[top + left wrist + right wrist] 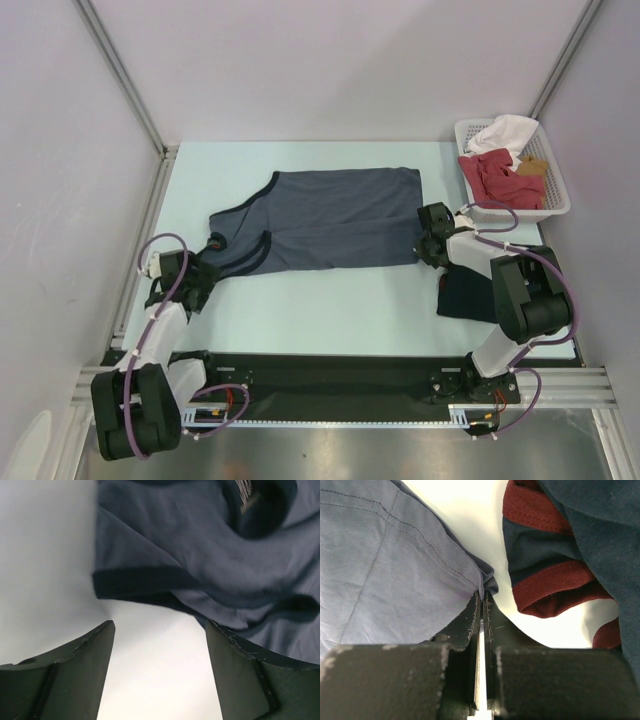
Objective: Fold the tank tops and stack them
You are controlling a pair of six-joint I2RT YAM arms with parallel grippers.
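- Pale table (300, 320), white walls around it; the slate-blue tank top (340, 220) lies spread mid-table.
- My right gripper (482, 596) is pinched tight on its hem corner (the cloth's right edge).
- My left gripper (160, 626) stands apart, holding nothing, just short of a dark-trimmed strap.
- Beside my right arm lies the navy tank top (462, 295), red-trimmed and bunched.
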